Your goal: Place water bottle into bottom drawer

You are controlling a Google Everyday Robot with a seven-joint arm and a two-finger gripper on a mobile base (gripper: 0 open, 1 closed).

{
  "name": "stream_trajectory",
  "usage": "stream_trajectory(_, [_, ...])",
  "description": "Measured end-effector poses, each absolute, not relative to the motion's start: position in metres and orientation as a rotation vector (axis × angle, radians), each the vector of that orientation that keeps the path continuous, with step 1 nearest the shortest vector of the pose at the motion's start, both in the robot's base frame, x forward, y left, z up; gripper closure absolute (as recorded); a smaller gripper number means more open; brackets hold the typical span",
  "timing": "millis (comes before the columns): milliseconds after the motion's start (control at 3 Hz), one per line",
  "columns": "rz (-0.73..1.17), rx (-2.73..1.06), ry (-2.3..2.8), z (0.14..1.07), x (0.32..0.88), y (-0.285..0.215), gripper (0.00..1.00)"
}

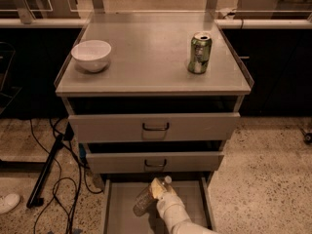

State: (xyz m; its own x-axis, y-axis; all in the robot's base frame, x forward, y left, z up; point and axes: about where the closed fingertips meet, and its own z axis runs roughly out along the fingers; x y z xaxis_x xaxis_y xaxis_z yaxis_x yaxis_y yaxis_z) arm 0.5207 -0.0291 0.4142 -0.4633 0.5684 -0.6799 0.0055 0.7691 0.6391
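Gripping water bottle [142,203] near its upper end, gripper [158,190] clamped on it, bottle tilted cap-up over open bottom drawer [120,212] floor; green can [200,53] and white bowl [91,55] on cabinet top [146,48].

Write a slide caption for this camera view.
White-armed gripper holds a slim clear plastic water bottle tilted over the open grey metal bottom drawer.
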Motion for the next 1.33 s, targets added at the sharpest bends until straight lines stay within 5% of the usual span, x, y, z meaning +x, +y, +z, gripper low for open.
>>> stream_trajectory(1333, [0.58, 0.489, 2.015, 0.362, 0.507, -0.029, 1.0])
